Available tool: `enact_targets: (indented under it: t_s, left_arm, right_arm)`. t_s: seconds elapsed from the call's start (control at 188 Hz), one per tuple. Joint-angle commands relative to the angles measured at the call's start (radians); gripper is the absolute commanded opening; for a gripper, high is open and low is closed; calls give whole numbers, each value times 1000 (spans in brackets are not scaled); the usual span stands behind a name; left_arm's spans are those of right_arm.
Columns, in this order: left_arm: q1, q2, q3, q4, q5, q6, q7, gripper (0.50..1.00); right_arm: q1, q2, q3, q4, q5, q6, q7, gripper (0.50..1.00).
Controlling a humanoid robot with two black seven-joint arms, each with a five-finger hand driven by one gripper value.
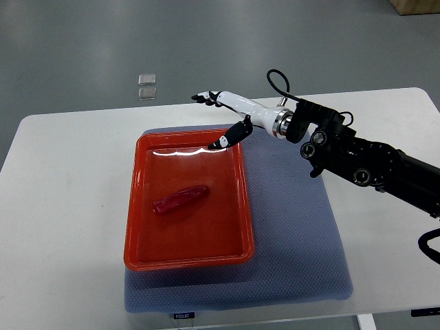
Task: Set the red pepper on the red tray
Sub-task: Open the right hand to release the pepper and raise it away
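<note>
A red pepper (180,199) lies flat in the middle of the red tray (139,206), tilted with its tip toward the upper right. My right hand (223,113) hovers over the tray's far right corner, its white fingers (206,97) stretched out toward the left and the thumb pointing down at the rim. It holds nothing. The arm (364,161) comes in from the right edge. No left arm shows.
The tray sits on a blue-grey mat (295,234) on a white table (62,206). Two small clear squares (146,85) lie on the grey floor beyond the table's far edge.
</note>
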Motion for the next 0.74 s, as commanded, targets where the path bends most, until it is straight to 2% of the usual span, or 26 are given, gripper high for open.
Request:
enact_targets:
  t_s: [0.0, 0.207, 0.377, 0.547, 0.738]
  left_arm:
    - [2, 0, 0, 0, 0, 0, 0, 1000]
    - [0, 0, 0, 0, 0, 0, 0, 1000]
    - [0, 0, 0, 0, 0, 0, 0, 1000]
    - [2, 0, 2, 5, -1, 0, 0, 1000]
    - [0, 0, 2, 5, 0, 0, 0, 1000]
  right_arm:
    - [-86, -16, 122, -6, 76, -28, -1, 911]
    - [-230, -16, 340, -26, 209, -118, -1, 911]
    - [-297, -19, 447, -27, 400, -152, 2, 911]
    - [-314, -19, 487, -27, 470, -215, 2, 911]
    - [-313, -19, 489, -23, 472, -218, 2, 913]
